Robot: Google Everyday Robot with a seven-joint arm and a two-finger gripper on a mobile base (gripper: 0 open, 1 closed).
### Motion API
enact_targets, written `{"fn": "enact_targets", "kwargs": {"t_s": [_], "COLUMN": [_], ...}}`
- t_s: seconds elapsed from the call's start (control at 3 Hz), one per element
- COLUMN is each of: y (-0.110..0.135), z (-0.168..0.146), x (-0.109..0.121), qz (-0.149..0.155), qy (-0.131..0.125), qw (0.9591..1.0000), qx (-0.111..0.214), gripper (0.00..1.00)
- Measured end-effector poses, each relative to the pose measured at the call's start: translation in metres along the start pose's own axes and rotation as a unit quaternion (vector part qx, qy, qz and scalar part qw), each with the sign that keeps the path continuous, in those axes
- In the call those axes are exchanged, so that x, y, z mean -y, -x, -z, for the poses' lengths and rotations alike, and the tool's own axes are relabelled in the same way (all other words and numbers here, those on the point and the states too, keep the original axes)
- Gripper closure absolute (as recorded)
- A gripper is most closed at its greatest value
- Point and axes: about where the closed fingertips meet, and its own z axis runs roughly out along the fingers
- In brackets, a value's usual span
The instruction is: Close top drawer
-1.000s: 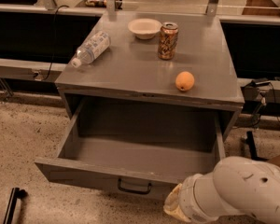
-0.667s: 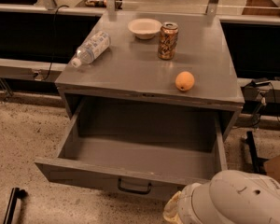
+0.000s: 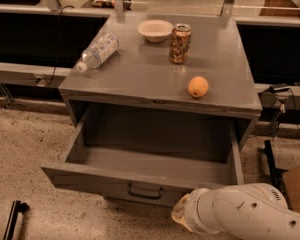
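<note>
Top drawer (image 3: 92, 180) open, gripper (image 3: 183, 213) beside its front

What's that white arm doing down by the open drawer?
A robot arm is working at a grey cabinet. The top drawer is pulled far out and is empty. The gripper sits low by the drawer's front, right of the handle. On top lie a bottle, a bowl, a can and an orange.

One raised camera, close, facing down onto the cabinet (image 3: 155, 79) front, gripper (image 3: 184, 215) at bottom frame edge, right of centre
</note>
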Motion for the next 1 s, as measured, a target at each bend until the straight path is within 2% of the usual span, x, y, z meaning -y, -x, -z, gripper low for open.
{"fn": "enact_targets", "kwargs": {"t_s": [0.33, 0.67, 1.0], "y": [0.0, 0.002, 0.004], "z": [0.0, -0.001, -0.004], "x": [0.0, 0.035, 0.083], "qz": [0.0, 0.007, 0.01], "qy": [0.0, -0.025, -0.057], "qw": [1.0, 0.9996, 0.9983], "qx": [0.0, -0.004, -0.002], "gripper": [1.0, 1.0, 1.0]}}
